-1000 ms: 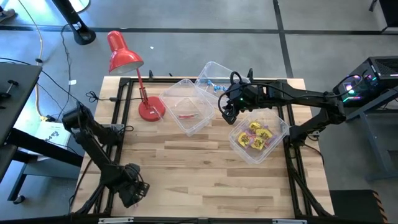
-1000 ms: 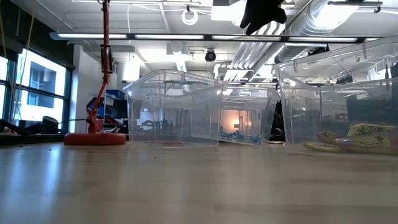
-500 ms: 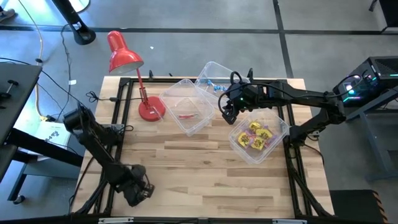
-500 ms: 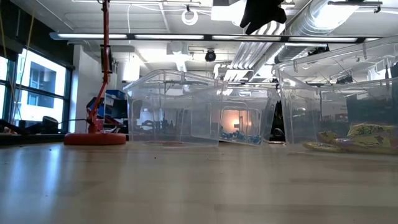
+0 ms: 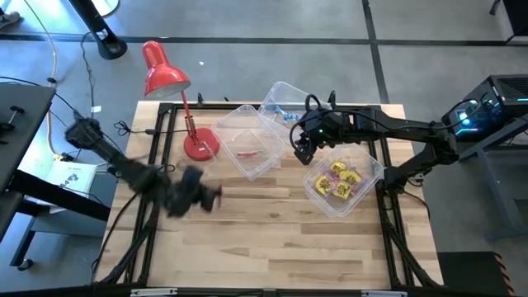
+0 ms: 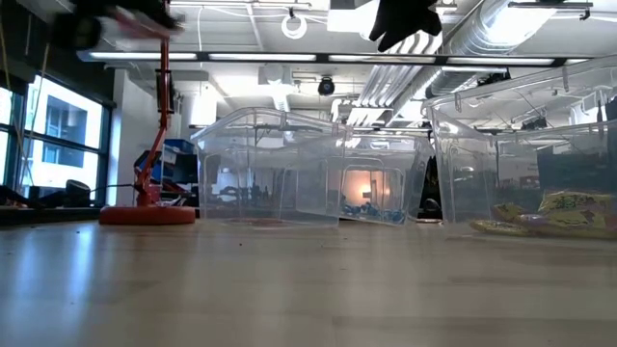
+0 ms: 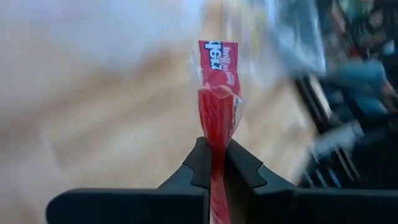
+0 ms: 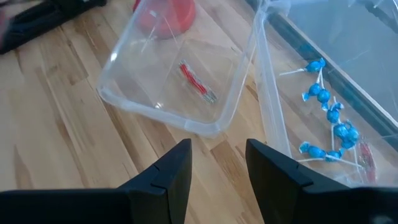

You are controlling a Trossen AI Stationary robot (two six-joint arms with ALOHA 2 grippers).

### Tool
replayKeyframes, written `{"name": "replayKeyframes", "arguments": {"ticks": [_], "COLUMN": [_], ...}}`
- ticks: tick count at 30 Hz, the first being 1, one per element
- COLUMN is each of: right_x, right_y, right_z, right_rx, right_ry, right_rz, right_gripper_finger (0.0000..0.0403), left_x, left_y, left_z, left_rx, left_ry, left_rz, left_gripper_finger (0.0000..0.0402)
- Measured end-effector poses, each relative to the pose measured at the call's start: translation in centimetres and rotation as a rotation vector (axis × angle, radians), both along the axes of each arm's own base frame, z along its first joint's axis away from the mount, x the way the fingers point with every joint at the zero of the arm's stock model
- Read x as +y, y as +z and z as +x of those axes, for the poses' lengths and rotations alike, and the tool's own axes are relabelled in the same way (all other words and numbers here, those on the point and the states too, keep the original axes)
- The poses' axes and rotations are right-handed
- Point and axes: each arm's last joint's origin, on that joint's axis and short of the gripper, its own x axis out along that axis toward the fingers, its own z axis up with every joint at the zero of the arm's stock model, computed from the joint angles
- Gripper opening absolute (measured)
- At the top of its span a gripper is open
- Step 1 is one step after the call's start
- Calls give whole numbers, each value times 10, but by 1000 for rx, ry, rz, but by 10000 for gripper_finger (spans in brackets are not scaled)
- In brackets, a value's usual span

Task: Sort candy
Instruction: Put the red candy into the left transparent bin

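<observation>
We see the left end effector (image 7: 217, 163) clamped on a slim red candy stick (image 7: 217, 93), which rises from between its fingers above the counter (image 5: 272, 239); the right end effector (image 8: 217, 163) hangs partly spread, holding nothing, between the bins.

even overhead light, left arm (image 5: 157, 186) motion-blurred, wrist background smeared
</observation>
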Motion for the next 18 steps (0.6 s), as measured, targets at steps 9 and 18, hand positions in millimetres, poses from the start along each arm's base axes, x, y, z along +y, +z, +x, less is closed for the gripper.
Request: {"name": "replayKeyframes", "arguments": {"ticks": [9, 18], "right_x": [-1, -2], "right_y": [10, 15], "right_z": [10, 15], "right_rx": [-147, -224], "right_ry": [-18, -37], "right_rz": [-23, -11], "right_gripper_finger": [145, 145], "left_x": [101, 155], "left_y": [19, 9], "left_z": [57, 85], "left_rx": [-35, -12], "left_ry": [42, 27], "left_rz": [453, 606], "left_gripper_finger": [6, 86]}}
